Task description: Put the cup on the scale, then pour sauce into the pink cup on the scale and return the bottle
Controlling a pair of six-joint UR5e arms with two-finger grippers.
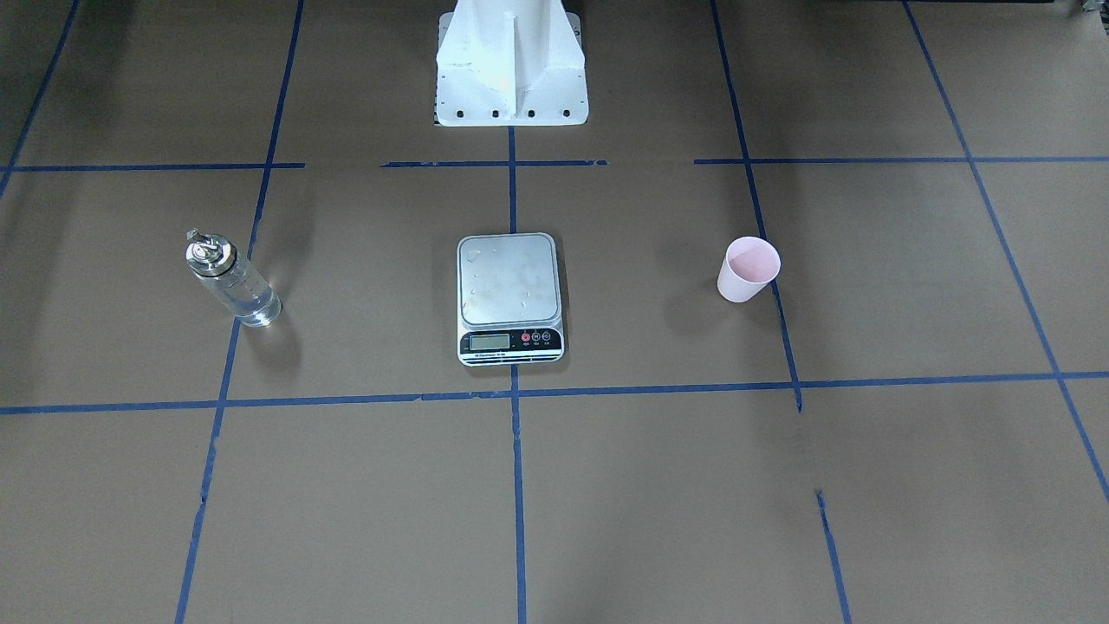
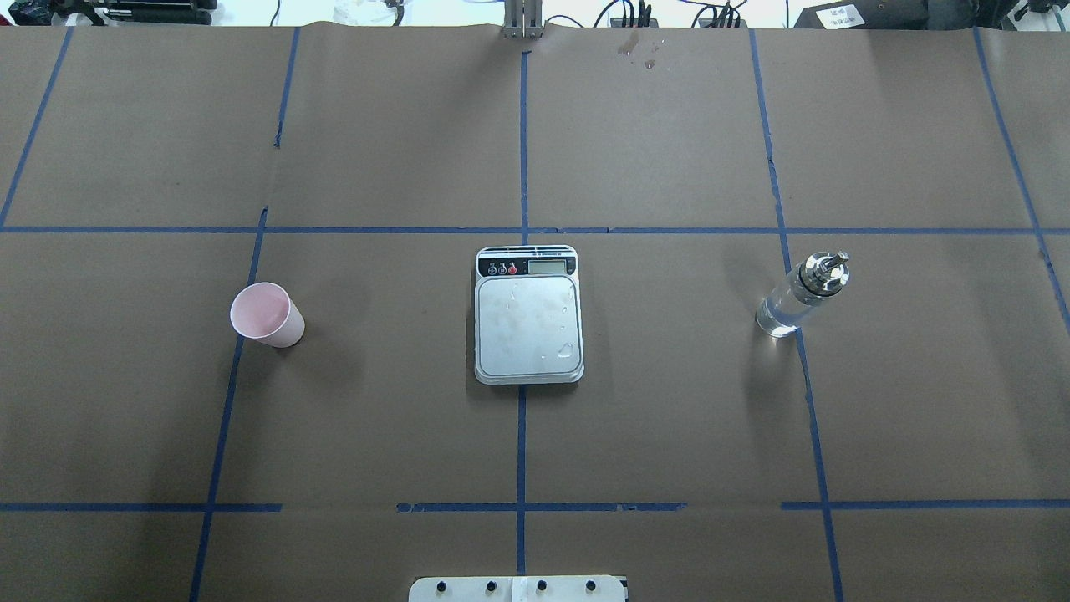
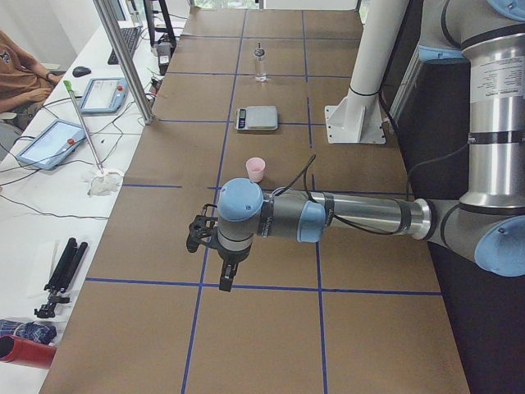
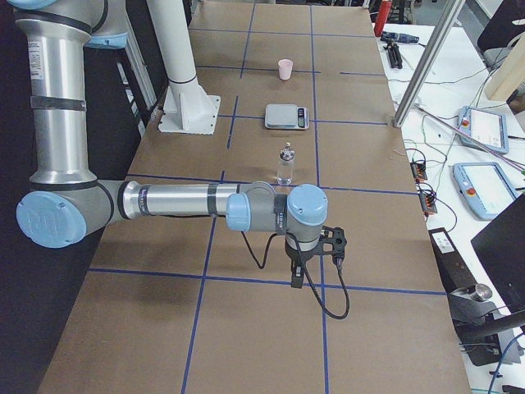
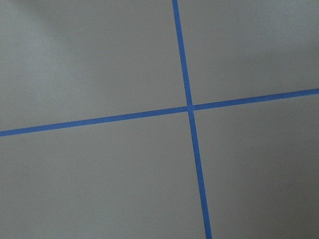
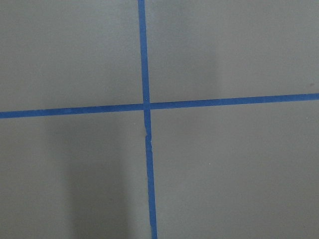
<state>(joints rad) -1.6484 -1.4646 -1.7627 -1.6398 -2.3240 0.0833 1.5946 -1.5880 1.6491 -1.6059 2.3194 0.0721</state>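
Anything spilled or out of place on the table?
Mostly tidy: the cup and bottle stand upright, apart from the scale. But droplets sit on the scale's platform, and dark spots mark the paper near the far edge, possibly old spills.

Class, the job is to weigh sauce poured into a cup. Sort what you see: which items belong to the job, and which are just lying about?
Belong to the job:
pink cup
scale
bottle
clear sauce inside it

Just lying about, on the side bench:
blue-edged tablet
second tablet
folded black tripod
computer mouse
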